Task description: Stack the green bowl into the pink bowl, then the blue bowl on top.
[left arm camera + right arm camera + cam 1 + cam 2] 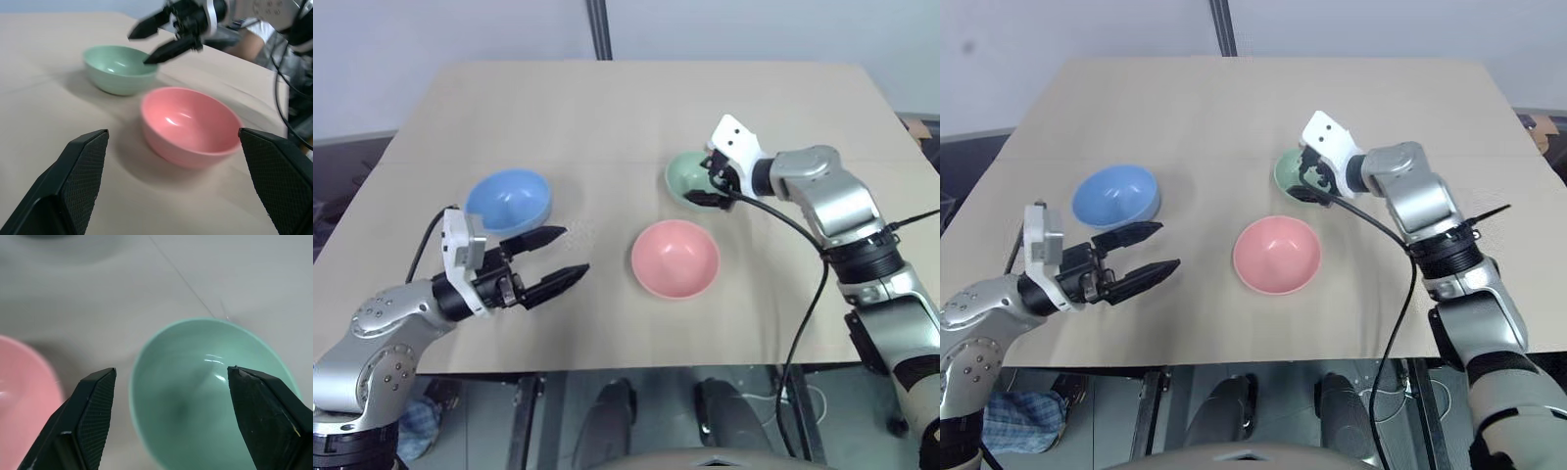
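Note:
The green bowl (685,177) stands upright on the table's right half, and my right gripper (710,186) hovers open just over its near rim, nothing between the fingers. In the right wrist view the green bowl (210,396) lies straight ahead between the two fingers. The pink bowl (675,258) sits in front of it near the table's middle, empty. Over on the left stands the blue bowl (511,199). My left gripper (568,257) is open just in front of the blue bowl, pointing toward the pink bowl (190,126), holding nothing.
The beige table (626,108) has bare room at the back and between the bowls. A black cable (803,294) hangs from my right arm past the table's front edge. A person's sleeve (254,32) shows beyond the table in the left wrist view.

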You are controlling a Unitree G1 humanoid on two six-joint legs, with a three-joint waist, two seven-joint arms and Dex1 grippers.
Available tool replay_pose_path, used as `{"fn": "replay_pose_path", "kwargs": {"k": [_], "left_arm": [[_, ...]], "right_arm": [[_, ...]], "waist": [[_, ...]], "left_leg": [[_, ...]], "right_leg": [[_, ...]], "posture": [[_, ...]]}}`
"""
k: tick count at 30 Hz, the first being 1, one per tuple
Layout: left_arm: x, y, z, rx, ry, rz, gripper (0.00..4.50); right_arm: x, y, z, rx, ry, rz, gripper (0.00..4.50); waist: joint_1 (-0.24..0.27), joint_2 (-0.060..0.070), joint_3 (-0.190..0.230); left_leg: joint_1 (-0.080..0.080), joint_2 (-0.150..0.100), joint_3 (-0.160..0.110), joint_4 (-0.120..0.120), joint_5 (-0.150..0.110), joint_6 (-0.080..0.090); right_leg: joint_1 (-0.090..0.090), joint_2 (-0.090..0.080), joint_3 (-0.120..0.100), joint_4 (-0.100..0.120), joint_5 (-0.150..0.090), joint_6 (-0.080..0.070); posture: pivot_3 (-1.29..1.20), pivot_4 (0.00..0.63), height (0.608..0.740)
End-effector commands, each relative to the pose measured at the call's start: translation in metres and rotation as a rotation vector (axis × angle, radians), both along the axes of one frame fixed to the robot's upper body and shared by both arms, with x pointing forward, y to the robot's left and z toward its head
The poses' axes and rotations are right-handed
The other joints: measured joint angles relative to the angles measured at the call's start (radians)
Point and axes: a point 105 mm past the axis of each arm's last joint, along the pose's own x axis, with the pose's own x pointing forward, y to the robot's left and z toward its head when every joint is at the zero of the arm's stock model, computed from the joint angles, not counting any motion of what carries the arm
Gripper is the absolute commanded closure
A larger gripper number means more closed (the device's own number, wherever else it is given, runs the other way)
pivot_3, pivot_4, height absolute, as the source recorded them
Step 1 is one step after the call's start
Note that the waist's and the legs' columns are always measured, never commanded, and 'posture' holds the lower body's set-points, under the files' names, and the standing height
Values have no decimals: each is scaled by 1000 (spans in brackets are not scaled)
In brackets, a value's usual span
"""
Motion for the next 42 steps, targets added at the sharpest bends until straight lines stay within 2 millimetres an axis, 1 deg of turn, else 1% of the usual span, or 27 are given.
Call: {"fn": "replay_pose_path", "kwargs": {"k": [1,5,10,11,12,14,18,19,20,25,28,33,36,39,42], "left_arm": [[-4,4,10,2,-57,23,0],[-6,5,9,-3,-59,31,0],[-7,4,8,-8,-58,34,0],[-7,5,8,-10,-59,35,0],[-7,5,9,-14,-65,36,0],[-5,6,12,-31,-78,43,0],[-4,6,15,-42,-84,36,0],[-4,6,15,-43,-84,33,0],[-4,5,15,-47,-85,29,0],[-3,3,20,-84,-102,15,0],[-3,2,22,-95,-109,10,0],[-3,4,27,-117,-136,4,0],[-2,5,28,-135,-147,-8,0],[-1,2,27,-152,-146,-29,0],[3,2,26,-155,-145,-41,0]], "right_arm": [[12,10,3,-19,-44,-17,689],[20,20,-18,-44,-11,-43,689],[29,15,-38,-101,-2,-79,689],[30,14,-40,-106,-2,-85,1188],[31,14,-41,-107,-1,-87,1188],[31,13,-41,-105,-1,-87,1821],[32,12,-43,-105,0,-88,3611],[32,12,-43,-105,-1,-88,4231],[32,11,-43,-105,-2,-88,4455],[30,12,-37,-116,-35,-68,4455],[22,17,-27,-130,-93,13,4455],[-12,23,-12,-212,-196,198,4455],[-51,35,4,-243,-233,350,4455],[-79,41,14,-248,-254,423,4455],[-98,40,19,-262,-255,461,4455]], "waist": [[0,0,0],[0,0,0],[0,0,0],[1,0,0],[0,0,0],[-1,0,0],[-2,0,0],[-4,0,0],[-4,-1,-1],[-3,-2,-2],[-2,-1,-2],[-1,-1,-1],[-1,0,-1],[-3,-1,-1],[1,-1,-1]], "left_leg": [[-1,0,1,0,0,0],[-1,0,1,1,0,-1],[0,0,1,2,1,-2],[0,0,0,2,1,-2],[0,0,0,2,1,-2],[0,0,1,3,1,-2],[1,0,0,3,1,-2],[1,0,0,3,1,-2],[1,0,1,3,1,-2],[1,0,0,3,1,-2],[1,0,0,3,1,-2],[-1,0,0,3,1,-2],[-1,0,0,3,1,-2],[0,1,0,3,1,-2],[0,1,-1,4,1,-2]], "right_leg": [[-2,0,1,2,0,0],[-2,0,1,5,0,0],[-2,1,1,7,0,-1],[-2,1,1,7,0,-1],[-2,1,1,7,0,-1],[-2,1,1,7,0,-1],[-2,1,1,8,1,-1],[-2,1,1,8,1,-1],[-2,1,1,8,1,-1],[-2,2,1,8,1,-1],[-2,2,1,8,1,-1],[-2,1,1,6,1,-1],[-2,1,1,7,1,-1],[-2,2,1,7,1,-1],[-1,2,0,7,1,-1]], "posture": [[0,150,740],[0,150,740],[0,150,740],[0,150,740],[0,150,740],[0,150,740],[0,150,740],[0,150,740],[0,150,740],[0,150,740],[0,150,740],[0,150,740],[0,150,740],[0,150,740],[0,150,740]]}}
